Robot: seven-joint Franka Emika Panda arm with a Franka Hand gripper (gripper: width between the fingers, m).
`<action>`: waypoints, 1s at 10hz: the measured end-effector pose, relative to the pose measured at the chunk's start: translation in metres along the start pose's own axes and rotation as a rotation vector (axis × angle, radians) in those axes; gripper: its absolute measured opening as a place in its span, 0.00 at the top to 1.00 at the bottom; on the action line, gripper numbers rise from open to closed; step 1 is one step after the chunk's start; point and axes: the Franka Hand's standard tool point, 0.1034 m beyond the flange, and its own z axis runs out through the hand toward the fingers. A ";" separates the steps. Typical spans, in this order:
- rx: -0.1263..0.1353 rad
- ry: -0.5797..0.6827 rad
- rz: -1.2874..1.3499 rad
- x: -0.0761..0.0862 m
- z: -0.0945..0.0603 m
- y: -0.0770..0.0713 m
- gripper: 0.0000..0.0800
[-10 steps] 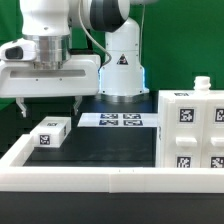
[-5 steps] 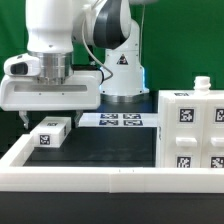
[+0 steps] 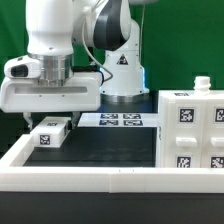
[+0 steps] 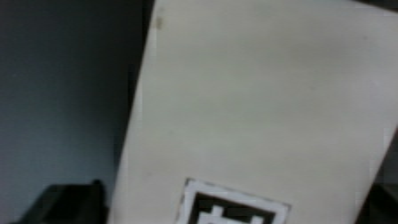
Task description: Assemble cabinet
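The arm is bending over from its base at two o'clock, wrist pointing straight down, and the gripper is hanging low with fingers spread wide

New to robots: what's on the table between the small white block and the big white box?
The exterior view shows only the flat marker board, slightly back; otherwise bare black table from block to box.

arm: glossy white rounded shells, with a dark grey joint near the top. base: white, bearing a black triangle mark. wrist: silver ring above a wide white boxy housing. fingers: dark, slim.
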 end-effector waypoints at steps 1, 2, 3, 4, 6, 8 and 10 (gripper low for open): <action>0.000 0.000 -0.001 0.000 0.000 0.000 0.30; 0.000 0.000 -0.001 0.000 0.000 0.000 0.30; -0.001 0.002 -0.003 0.001 0.000 0.000 0.30; -0.001 0.002 -0.005 0.001 0.000 -0.001 0.30; -0.001 0.003 -0.006 0.001 -0.001 -0.002 0.30; 0.009 0.011 -0.027 0.007 -0.016 -0.014 0.30; 0.022 0.022 -0.034 0.017 -0.040 -0.033 0.30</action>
